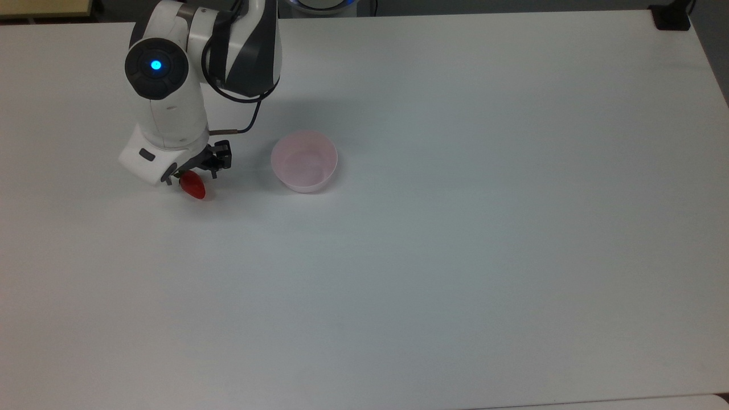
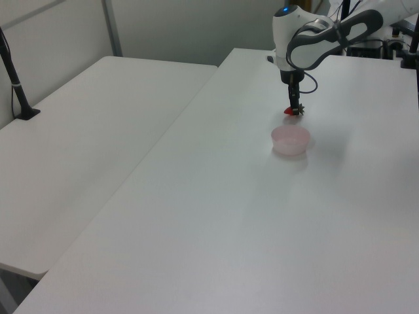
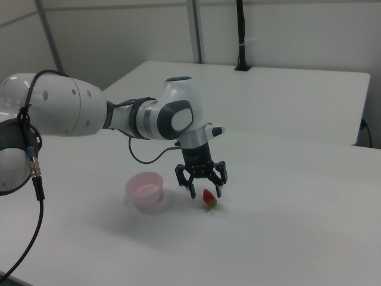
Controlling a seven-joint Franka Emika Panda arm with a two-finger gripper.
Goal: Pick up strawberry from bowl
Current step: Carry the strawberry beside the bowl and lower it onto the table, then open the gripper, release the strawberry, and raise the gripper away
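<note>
— What is lying in front of you?

— A white table (image 1: pixel 455 256) is spreading under me, and a second white table (image 2: pixel 85 137) is standing beside it on the left view's left. My white arm (image 3: pixel 119 116) is reaching down over the first one.

— Where is the bowl sitting?

— The pale pink bowl (image 1: pixel 304 160) is sitting upright on the table, with nothing showing inside it. In the top view it is lying to the right of my pincer, apart from it; in the right view it is lying to the left.

— And your pincer?

— My pincer (image 3: pixel 203 190) is pointing straight down with its black fingers (image 3: pixel 191 189) spread apart, gripping nothing.

— Where is the strawberry?

— The red strawberry (image 3: pixel 209 198) is lying on the table outside the bowl, right below my spread fingers, its green cap turning toward the right view's lower edge. In the top view it (image 1: pixel 193 185) is peeking out just under my pincer (image 1: pixel 193 171), near the bowl but not touching it. In the left view it (image 2: pixel 289 112) is showing beyond the bowl (image 2: pixel 291 140).
</note>
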